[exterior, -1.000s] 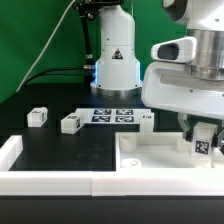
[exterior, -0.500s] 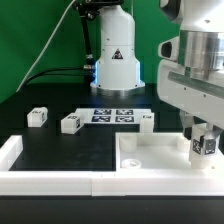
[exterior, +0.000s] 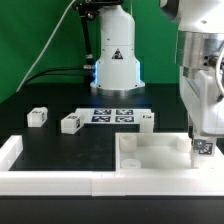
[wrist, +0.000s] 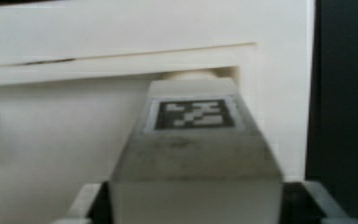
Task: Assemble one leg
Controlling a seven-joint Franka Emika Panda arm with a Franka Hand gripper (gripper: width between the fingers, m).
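White rail [exterior: 60, 184] runs along the near edge of the black counter [exterior: 60, 150], rising to a short raised end at the exterior view's left. Just behind it, toward the exterior view's right, lies the wide white panel [exterior: 150, 158] with a round socket [exterior: 128, 160] near its corner. Over the panel's far right end the gripper [exterior: 203, 147] points straight down, its fingers closed narrowly around 1 leg [exterior: 203, 148], tag facing the camera. In the wrist view the leg [wrist: 197, 150] fills the frame, upright, its lower end sitting in the panel's corner socket.

Judged from this, the step is seating the leg into a corner socket; next likely comes opening the gripper and turning it back to grip the leg again, perhaps a twist. Room is tight: panel edge beside it, frame edge close.

Farther back, 3 spare legs [exterior: 70, 122] sit well apart. Beyond them lies the marker board [exterior: 113, 115], then the robot base [exterior: 115, 60].
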